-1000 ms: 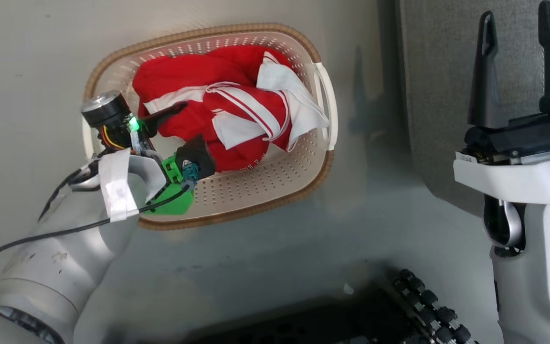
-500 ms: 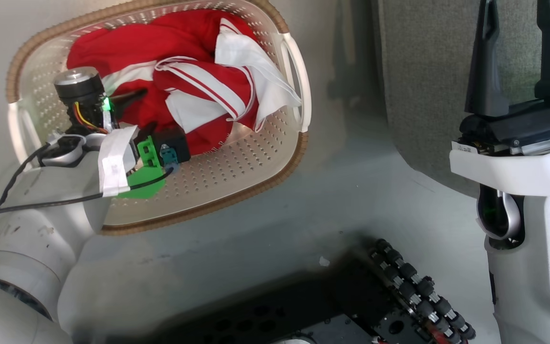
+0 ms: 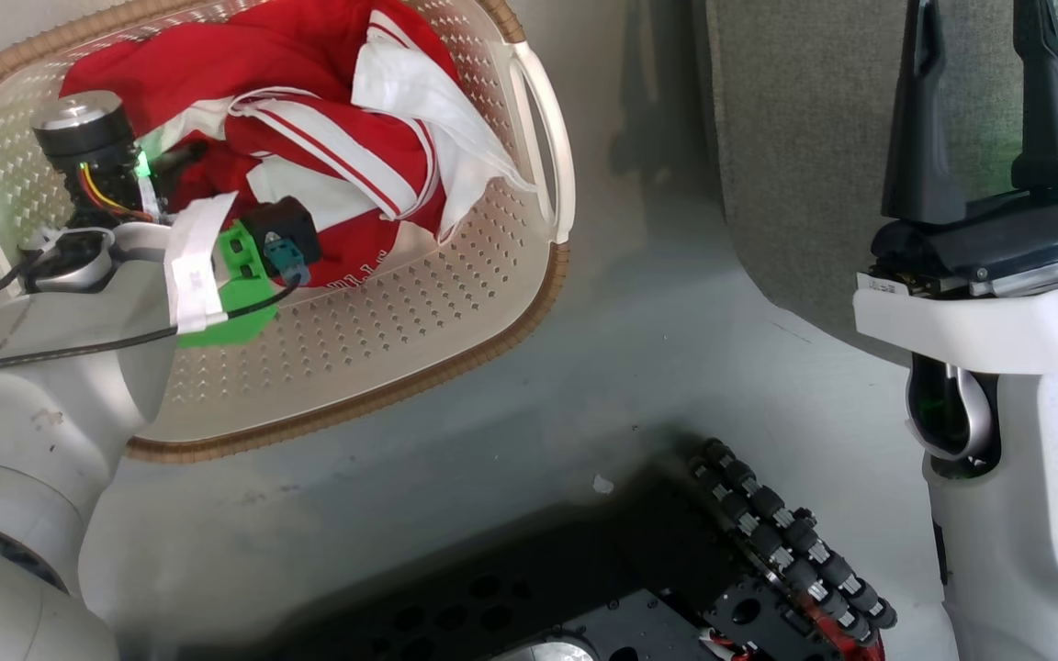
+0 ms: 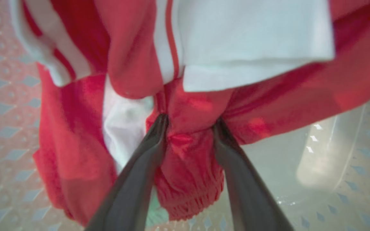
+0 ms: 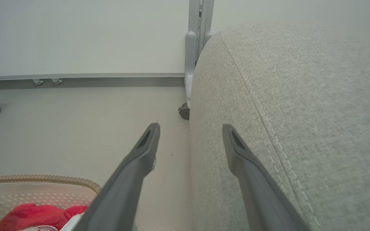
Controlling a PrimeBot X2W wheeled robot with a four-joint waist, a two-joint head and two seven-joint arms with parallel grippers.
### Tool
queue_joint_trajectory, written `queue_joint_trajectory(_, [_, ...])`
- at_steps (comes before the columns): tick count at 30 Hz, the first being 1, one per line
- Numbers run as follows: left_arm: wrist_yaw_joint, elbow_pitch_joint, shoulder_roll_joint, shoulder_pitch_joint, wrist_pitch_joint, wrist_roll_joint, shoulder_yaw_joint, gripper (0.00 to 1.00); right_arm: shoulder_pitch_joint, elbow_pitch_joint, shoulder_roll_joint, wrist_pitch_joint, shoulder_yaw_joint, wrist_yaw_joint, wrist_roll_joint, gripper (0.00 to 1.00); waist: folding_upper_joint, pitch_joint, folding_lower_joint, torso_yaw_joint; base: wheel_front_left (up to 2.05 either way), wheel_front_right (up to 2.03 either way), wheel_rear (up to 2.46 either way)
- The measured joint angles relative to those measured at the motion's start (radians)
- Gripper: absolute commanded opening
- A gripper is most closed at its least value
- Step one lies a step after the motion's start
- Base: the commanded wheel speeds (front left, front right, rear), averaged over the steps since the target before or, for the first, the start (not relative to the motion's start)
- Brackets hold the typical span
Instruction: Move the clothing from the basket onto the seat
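The cream perforated basket (image 3: 354,404) with its brown rim stands on the floor at the upper left of the head view. The clothing (image 3: 327,147), red with white stripes and panels, lies heaped inside it, with white lettering at one hem. My left gripper (image 3: 217,184) reaches into the heap. In the left wrist view it (image 4: 190,122) is shut on a bunched red elastic hem of the clothing (image 4: 188,160). My right gripper (image 3: 974,28) stands open and holds nothing, beside the edge of the grey seat (image 3: 814,138). The right wrist view shows that gripper (image 5: 190,128), the seat (image 5: 300,112) and the basket's rim (image 5: 43,178).
My black base with its roller wheel (image 3: 786,542) is at the bottom of the head view. A grey wheeled frame post (image 5: 188,64) with a caster (image 5: 184,112) stands behind the seat's corner, against a pale wall. Bare floor separates basket and seat.
The head camera has dropped closer, so the basket looks larger and sits further up and left. My left gripper's fingers have sunk into the clothing and closed on it. The right arm has sunk a little.
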Motion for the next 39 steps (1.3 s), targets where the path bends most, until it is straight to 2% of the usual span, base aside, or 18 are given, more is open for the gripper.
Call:
queue_joint_trajectory(8, [0.040, 0.005, -0.018, -0.003, -0.037, -0.054, 0.026, 0.00, -0.016, 0.012, 0.000, 0.000, -0.002, 0.000, -0.004, 1.00, 0.0000, -0.015, 0.0000, 0.013, 0.00, 0.00, 0.00])
queue_joint_trajectory(11, [0.060, 0.005, -0.039, 0.016, -0.059, -0.102, 0.066, 0.00, -0.016, 0.018, 0.000, 0.000, -0.004, 0.000, -0.007, 1.00, 0.0000, -0.037, 0.0000, 0.020, 0.00, 0.00, 0.00])
queue_joint_trajectory(18, [0.101, -0.012, -0.113, 0.101, -0.129, -0.196, 0.122, 0.00, 0.010, 0.045, 0.001, 0.000, -0.011, 0.000, -0.021, 1.00, 0.0000, -0.124, 0.0000, 0.047, 0.00, 0.00, 0.00])
queue_joint_trajectory(23, [0.119, -0.070, -0.142, 0.177, -0.152, -0.288, 0.188, 0.00, 0.046, 0.059, 0.001, 0.000, -0.019, 0.000, -0.031, 1.00, 0.0000, -0.210, 0.0000, 0.067, 0.00, 0.00, 0.00])
queue_joint_trajectory(30, [0.129, -0.297, -0.151, 0.319, -0.157, -0.397, 0.261, 0.00, 0.129, 0.097, 0.002, 0.000, -0.023, 0.000, -0.067, 1.00, 0.0000, -0.357, 0.0000, 0.102, 0.00, 0.00, 0.00])
queue_joint_trajectory(39, [0.172, -0.588, -0.129, 0.548, -0.157, -0.483, 0.351, 0.00, 0.275, 0.153, 0.002, 0.000, -0.018, 0.000, -0.100, 1.00, 0.0000, -0.582, -0.0001, 0.148, 0.00, 0.00, 0.00])
